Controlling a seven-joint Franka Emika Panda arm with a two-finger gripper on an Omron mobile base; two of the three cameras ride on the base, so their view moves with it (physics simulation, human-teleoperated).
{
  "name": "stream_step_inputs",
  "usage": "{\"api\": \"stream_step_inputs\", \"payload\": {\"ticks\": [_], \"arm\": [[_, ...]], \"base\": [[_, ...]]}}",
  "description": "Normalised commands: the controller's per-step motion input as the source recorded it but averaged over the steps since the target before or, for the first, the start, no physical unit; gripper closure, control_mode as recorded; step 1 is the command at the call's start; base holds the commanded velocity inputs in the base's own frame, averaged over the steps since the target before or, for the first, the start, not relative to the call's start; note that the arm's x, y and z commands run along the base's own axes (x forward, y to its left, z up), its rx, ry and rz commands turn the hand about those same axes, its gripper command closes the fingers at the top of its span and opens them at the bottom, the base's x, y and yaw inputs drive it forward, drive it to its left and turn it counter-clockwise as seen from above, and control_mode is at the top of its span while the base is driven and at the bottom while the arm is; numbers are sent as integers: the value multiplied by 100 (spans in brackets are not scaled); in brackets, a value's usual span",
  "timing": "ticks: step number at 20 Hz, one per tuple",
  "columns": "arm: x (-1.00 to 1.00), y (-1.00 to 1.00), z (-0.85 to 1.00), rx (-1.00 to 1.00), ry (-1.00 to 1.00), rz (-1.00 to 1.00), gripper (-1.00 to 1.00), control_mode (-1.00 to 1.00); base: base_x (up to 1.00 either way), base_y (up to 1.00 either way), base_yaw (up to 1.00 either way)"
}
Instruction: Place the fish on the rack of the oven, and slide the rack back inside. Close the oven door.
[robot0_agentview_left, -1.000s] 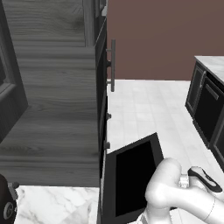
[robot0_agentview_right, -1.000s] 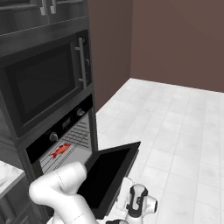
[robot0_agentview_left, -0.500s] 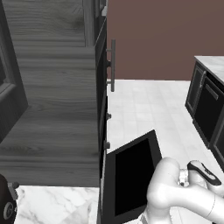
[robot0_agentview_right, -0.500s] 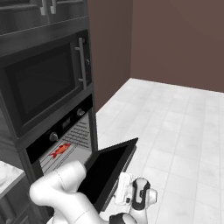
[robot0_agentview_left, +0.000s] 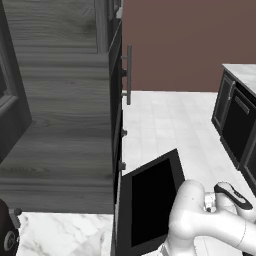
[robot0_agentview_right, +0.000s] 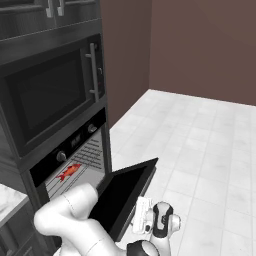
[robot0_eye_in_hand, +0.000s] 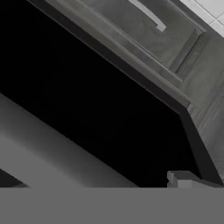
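The fish (robot0_agentview_right: 69, 171) lay on the rack (robot0_agentview_right: 86, 161) inside the oven (robot0_agentview_right: 60, 165), left of the oven door (robot0_agentview_right: 124, 194), which stood half raised. Past the door's free right edge, white tiled floor (robot0_agentview_right: 210, 145) lay open. The pincer (robot0_agentview_right: 143, 215) sat under that edge; whether its jaws were apart could not be told.

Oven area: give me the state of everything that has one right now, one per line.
Oven door: partly open, tilted up at an angle, not shut.
Fish: lying on the rack, inside the cavity.
Rack: inside the oven, not pulled out.
Oven: cavity exposed above the door.
Gripper: under the door's outer face in the hand view; open or shut can't be told.
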Motion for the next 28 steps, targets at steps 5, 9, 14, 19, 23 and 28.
{"api": "stream_step_inputs", "payload": {"ticks": [5,9,14,19,23,28], "arm": [[75,100,5,27,-19,31,-100,-100],[73,100,43,32,-31,32,-100,-100],[74,100,73,30,-38,33,-100,-100],[68,100,96,25,-41,34,-100,-100],[68,100,100,25,-39,36,-100,-100],[70,100,100,21,-39,35,-100,-100]], "base": [[0,0,0],[0,0,0],[0,0,0],[0,0,0],[0,0,0],[0,0,0]]}}
